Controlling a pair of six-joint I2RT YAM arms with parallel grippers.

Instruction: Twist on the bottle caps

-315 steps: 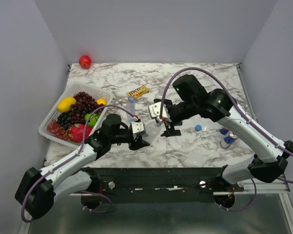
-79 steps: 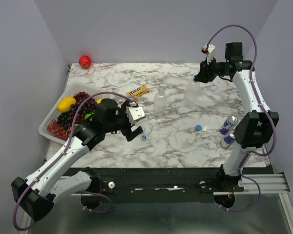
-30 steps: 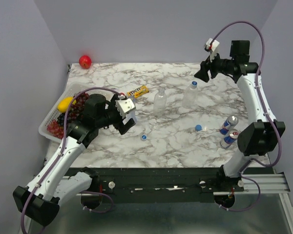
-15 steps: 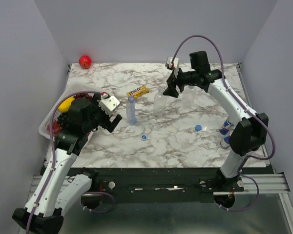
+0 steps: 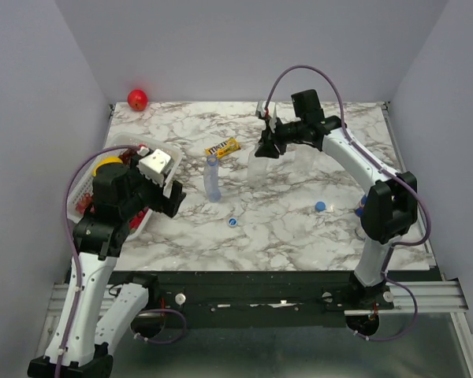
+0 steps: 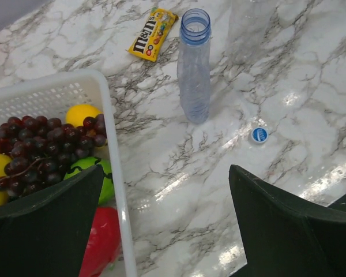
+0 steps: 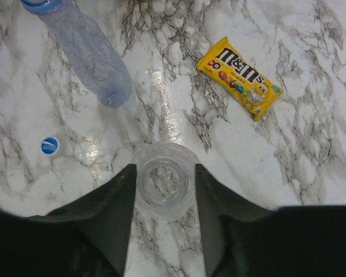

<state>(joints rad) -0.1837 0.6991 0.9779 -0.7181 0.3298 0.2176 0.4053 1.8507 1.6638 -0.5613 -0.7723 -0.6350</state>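
A wide colourless bottle (image 5: 257,167) stands uncapped mid-table. My right gripper (image 5: 265,150) comes down over it, and the fingers (image 7: 112,202) press both sides of its open neck (image 7: 162,183), shut on it. To its left a slim blue-tinted bottle (image 5: 212,179) (image 6: 194,69) (image 7: 89,55) stands upright and uncapped. One blue cap (image 5: 232,222) (image 6: 259,135) (image 7: 49,146) lies on the marble in front of the slim bottle, and another cap (image 5: 321,206) lies further right. My left gripper (image 5: 172,203) (image 6: 167,231) hangs open and empty above the table beside the basket.
A white basket (image 5: 170,151) (image 6: 112,144) of grapes, lemon and other fruit sits at the left under my left arm. A yellow candy packet (image 5: 222,147) (image 6: 153,34) (image 7: 239,75) lies behind the bottles. A red apple (image 5: 137,99) rests in the far left corner.
My right arm swung from the back right over to the wide clear bottle and closed on its neck. My left arm drew back towards the basket, still open.
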